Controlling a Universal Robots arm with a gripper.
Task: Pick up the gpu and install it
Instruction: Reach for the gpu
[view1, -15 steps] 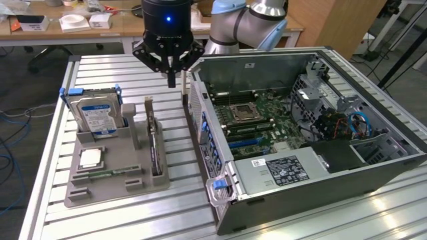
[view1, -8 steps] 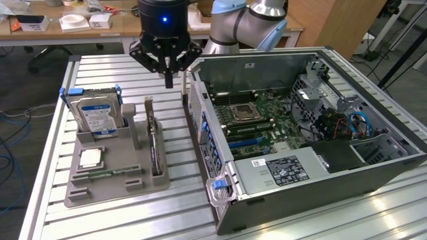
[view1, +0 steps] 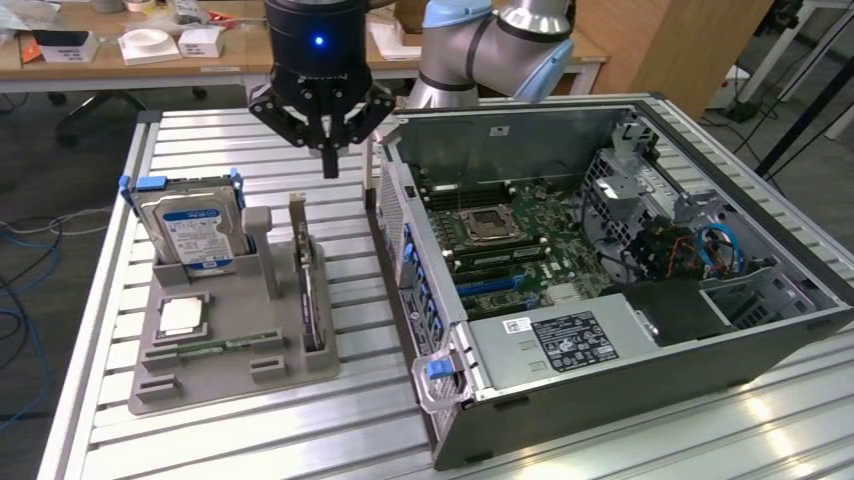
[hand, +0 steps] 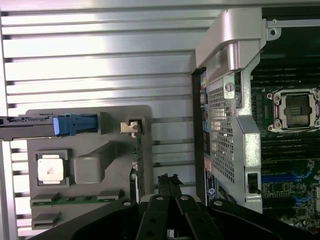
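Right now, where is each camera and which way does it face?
Exterior view: off the arm, raised, looking obliquely down at the table; arm and shut gripper show, near the gpu.
Wrist view: on the wrist, facing straight down; the gripper shows.
Shared: gpu, grey holder, hard drive, computer case.

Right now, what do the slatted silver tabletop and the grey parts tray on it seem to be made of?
Slatted silver tabletop: likely aluminium, brushed; it gleams with bright reflections. Grey parts tray: probably matte plastic; dull, evenly coloured, moulded slots.

Hard drive (view1: 195, 232), open computer case (view1: 601, 420)
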